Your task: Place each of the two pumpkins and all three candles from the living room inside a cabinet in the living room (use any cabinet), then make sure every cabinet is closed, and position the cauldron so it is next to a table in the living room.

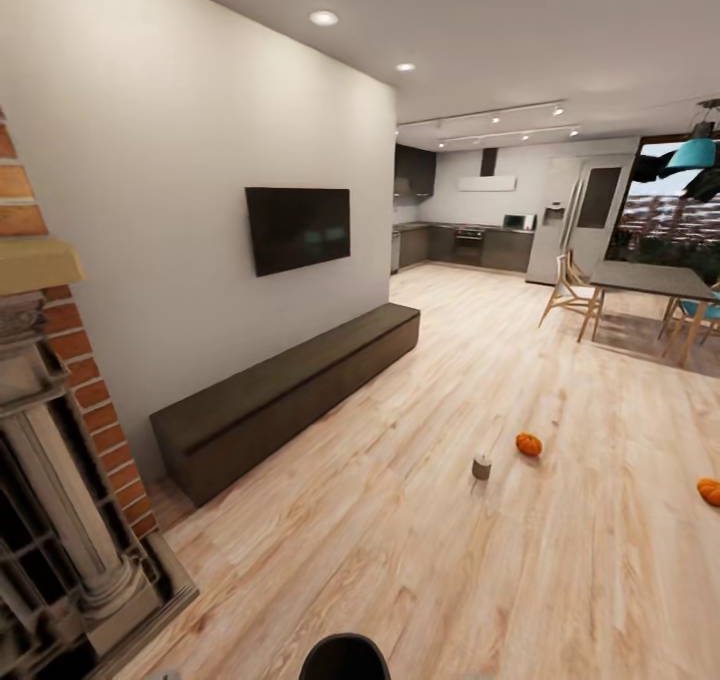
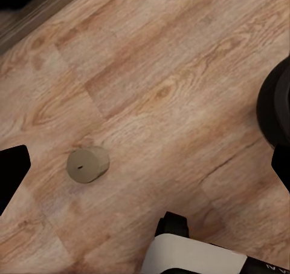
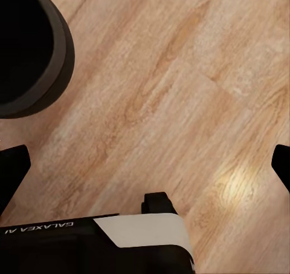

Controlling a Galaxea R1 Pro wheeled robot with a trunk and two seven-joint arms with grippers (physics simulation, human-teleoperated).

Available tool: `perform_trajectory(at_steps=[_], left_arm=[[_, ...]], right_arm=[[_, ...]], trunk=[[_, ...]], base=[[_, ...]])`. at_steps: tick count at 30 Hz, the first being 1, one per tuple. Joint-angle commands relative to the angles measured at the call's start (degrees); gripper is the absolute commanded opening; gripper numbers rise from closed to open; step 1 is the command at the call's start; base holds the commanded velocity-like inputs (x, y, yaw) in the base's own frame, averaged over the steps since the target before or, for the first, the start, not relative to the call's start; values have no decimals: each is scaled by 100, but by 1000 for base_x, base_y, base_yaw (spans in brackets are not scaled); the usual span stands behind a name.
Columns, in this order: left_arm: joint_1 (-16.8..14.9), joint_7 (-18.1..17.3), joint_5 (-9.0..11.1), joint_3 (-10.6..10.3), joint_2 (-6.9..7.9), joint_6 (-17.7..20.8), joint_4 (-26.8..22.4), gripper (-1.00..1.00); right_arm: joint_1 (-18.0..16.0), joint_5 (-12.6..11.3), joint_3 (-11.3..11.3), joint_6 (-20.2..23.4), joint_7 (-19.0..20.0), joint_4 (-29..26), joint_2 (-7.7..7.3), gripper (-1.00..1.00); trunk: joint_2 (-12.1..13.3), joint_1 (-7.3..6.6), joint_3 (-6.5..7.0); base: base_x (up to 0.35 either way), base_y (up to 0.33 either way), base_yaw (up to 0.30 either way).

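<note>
Two orange pumpkins lie on the plank floor ahead, one (image 1: 528,444) mid-room and one (image 1: 709,491) at the right edge. A squat olive-grey candle (image 1: 482,466) stands just left of the nearer pumpkin. The long dark-brown cabinet (image 1: 290,390) runs along the wall under the TV, its fronts shut. Another candle (image 2: 87,164) sits on the floor under my left gripper (image 2: 145,168), which is open and empty, nearer its one fingertip. The black cauldron (image 3: 33,50) stands on the floor beside my right gripper (image 3: 145,168), also open and empty.
A brick fireplace (image 1: 60,440) stands close on the left. A dining table (image 1: 650,282) with chairs and the kitchen lie at the far end. A black rounded shape (image 1: 345,657) sits at the bottom edge of the head view, and a dark round form (image 2: 275,104) beside the left gripper.
</note>
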Motion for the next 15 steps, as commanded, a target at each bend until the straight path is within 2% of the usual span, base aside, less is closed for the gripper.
perform_trajectory(at_steps=[1, 15], left_arm=[[0, -1, 0, 0, 0, 0, 0, 100], [-1, -6, -6, -3, -2, 2, 0, 100]], right_arm=[[0, 0, 0, 0, 1, 0, 0, 100], [0, 0, 0, 0, -1, 1, 0, 100]], trunk=[[0, 0, 0], [0, 0, 0]], base=[[161, 0, 24], [80, 19, 17]])
